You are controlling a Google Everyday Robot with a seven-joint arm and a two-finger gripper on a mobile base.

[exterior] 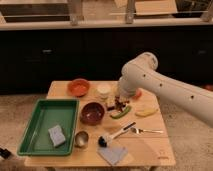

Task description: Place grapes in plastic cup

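The grapes [119,104] show as a small dark lump on the wooden table [155,147], right under the tip of my white arm. My gripper [115,101] hangs at the grapes, pointing down, just right of the plastic cup [103,91]. The cup is pale, stands upright at the back middle of the table, and its inside is not visible. I cannot tell whether the grapes are held or lie on the table.
A green tray [35,140] with a sponge [56,135] is at the left. Around the grapes are an orange bowl [78,87], a dark red bowl [92,112], a metal cup [81,138], a green vegetable [121,113], a banana [146,112], a fork [148,132], a brush [112,136] and a cloth [112,153]. An orange-red fruit [137,94] is half hidden behind the arm.
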